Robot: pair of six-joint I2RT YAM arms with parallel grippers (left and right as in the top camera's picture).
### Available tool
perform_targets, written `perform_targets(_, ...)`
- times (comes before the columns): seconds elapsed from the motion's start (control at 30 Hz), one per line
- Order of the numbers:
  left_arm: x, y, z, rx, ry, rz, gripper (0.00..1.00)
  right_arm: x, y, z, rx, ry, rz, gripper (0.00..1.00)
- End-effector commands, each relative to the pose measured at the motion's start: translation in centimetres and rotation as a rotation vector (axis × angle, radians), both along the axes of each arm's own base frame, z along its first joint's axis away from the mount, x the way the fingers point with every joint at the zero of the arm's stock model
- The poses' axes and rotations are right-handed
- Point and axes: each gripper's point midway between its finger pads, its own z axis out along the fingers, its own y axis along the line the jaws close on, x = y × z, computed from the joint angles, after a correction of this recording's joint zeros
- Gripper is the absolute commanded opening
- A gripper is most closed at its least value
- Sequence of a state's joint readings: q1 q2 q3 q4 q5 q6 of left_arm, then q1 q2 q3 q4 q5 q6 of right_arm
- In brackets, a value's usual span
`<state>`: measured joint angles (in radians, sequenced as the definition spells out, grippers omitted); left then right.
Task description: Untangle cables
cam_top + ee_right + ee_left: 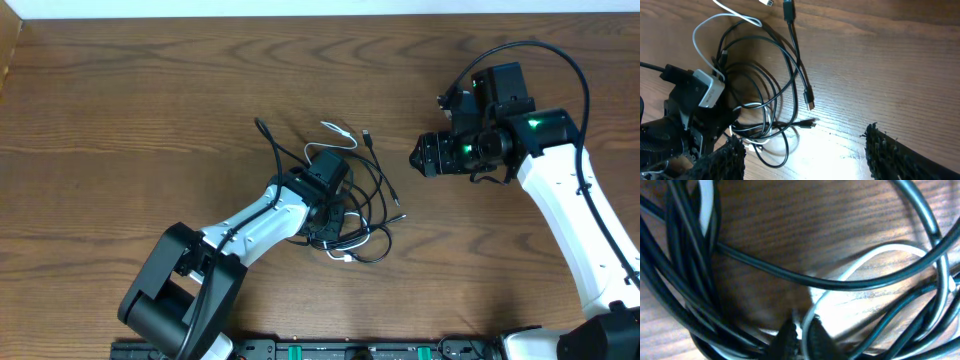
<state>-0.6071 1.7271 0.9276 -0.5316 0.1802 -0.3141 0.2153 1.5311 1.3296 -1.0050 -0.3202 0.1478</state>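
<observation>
Left wrist: end effector (801,334) pinches white cable (847,271).

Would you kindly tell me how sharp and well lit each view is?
Overhead: sharp, evenly lit. Left wrist: very close and soft; the black cables smear, and the left end effector closed on the white cable is blurred. Right wrist: mostly sharp, glare whitening the table near the bottom.
</observation>
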Motion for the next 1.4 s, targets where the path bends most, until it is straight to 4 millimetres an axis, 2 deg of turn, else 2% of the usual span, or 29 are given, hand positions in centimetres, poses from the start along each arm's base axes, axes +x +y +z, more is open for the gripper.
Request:
perform_targets(0.0, -0.1, 0.1, -0.2, 0.013, 0.008, -0.003, 0.08, 0.1, -0.2, 0.0, -0.008, -0.007, 0.006, 0.76)
perform_targets(0.27, 0.5, -0.2, 1.2, 0.011, 0.005, -0.002, 0.08, 0.1, -0.2, 0.0, -0.007, -0.008, 0.006, 0.76)
perform_targets(0.37, 1.3, -0.8, 2.7, -0.008, -0.023, -0.002, 0.08, 0.1, -0.2, 0.0, -0.008, -0.007, 0.006, 0.76)
perform_targets(0.5, 2.5, -1.6, 5.8, -0.053, -0.088, -0.002, 0.08, 0.1, -0.2, 0.0, -0.008, -0.006, 0.006, 0.76)
perform_targets(0.73, 3.8, -2.5, 11.8, -0.154, -0.238, 0.000, 0.08, 0.1, -0.2, 0.0, -0.008, -0.006, 0.006, 0.76)
perform_targets(0.93, 5.0, -2.6, 18.7, -0.254, -0.425, 0.015, 0.08, 0.1, -0.2, 0.0, -0.006, -0.005, 0.007, 0.76)
perform_targets(0.97, 5.3, -2.5, 20.5, -0.277, -0.477, 0.022, 0.07, 0.0, -0.1, 0.0, 0.000, -0.004, 0.009, 0.76)
perform_targets(1.0, 5.5, -2.5, 21.4, -0.292, -0.502, 0.025, 0.07, 0.0, 0.0, 0.1, 0.005, -0.003, 0.011, 0.76)
perform_targets(1.03, 5.8, -2.4, 23.5, -0.329, -0.558, 0.032, 0.07, 0.0, 0.2, 0.1, 0.015, -0.001, 0.016, 0.76)
perform_targets(1.2, 6.4, -2.1, 28.8, -0.424, -0.706, 0.052, 0.07, -0.2, 0.6, 0.3, 0.042, 0.006, 0.026, 0.75)
perform_targets(1.37, 6.5, -1.9, 32.9, -0.505, -0.830, 0.060, 0.07, -0.4, 0.8, 0.3, 0.050, 0.012, 0.030, 0.75)
